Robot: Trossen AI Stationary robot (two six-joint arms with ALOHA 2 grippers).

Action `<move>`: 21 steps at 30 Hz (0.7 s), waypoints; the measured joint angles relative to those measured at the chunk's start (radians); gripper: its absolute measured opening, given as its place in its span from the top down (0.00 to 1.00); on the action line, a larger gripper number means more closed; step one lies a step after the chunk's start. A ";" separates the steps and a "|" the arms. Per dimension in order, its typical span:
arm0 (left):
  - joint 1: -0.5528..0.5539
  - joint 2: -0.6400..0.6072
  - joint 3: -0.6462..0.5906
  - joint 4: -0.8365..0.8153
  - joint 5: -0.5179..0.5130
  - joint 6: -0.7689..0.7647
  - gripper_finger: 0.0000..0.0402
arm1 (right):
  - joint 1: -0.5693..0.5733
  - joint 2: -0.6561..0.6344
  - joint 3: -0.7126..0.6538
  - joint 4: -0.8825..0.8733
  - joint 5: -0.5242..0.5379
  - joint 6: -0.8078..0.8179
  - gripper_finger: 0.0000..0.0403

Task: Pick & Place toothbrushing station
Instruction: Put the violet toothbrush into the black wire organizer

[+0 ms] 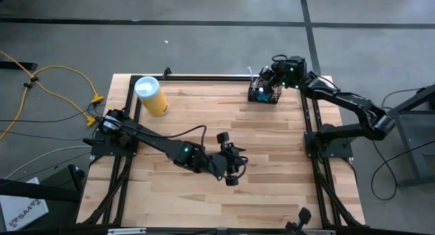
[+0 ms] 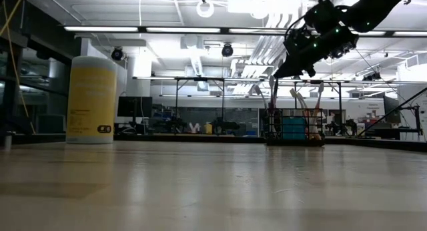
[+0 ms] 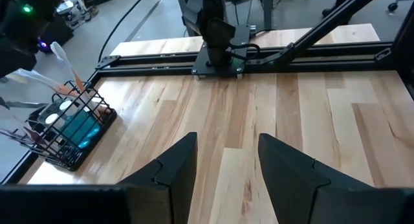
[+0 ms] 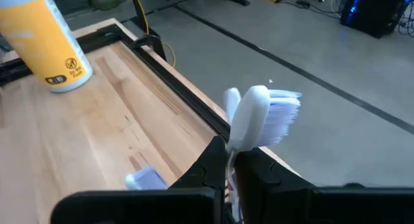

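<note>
The toothbrushing station (image 1: 264, 94), a small black wire basket with toothbrushes and a blue item in it, stands at the table's far right, also in the low view (image 2: 295, 127) and the left wrist view (image 3: 68, 130). Just above it my right gripper (image 1: 272, 77) (image 4: 228, 160) is shut on a white toothbrush (image 4: 259, 111). My left gripper (image 1: 234, 160) (image 3: 226, 153) hovers open over the middle of the table with nothing between its fingers. My right gripper pinches the white toothbrush between its two fingers just below the bristled head (image 4: 237, 141), which sticks out past the fingertips. The fingers hide only part of the handle. Whether its lower end stands in the basket, I cannot tell.
A yellow canister with a white lid (image 1: 151, 94) (image 2: 91, 99) stands upright at the table's far left. A black frame rail (image 1: 204, 77) runs along the far edge, and the right arm's base (image 3: 220, 52) stands at the right edge. Bare wood lies between canister and basket.
</note>
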 joint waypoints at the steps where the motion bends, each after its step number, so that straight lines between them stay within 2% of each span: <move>1: 0.000 0.000 0.000 0.000 0.000 0.000 0.61 | -0.006 0.005 0.000 -0.001 0.000 0.000 0.98; 15: 0.002 0.000 0.000 0.000 0.000 -0.001 0.61 | -0.035 0.162 0.000 0.054 -0.041 0.000 0.97; 21: 0.002 0.000 0.000 0.000 0.000 -0.004 0.61 | -0.035 0.183 0.000 0.071 -0.045 0.000 0.87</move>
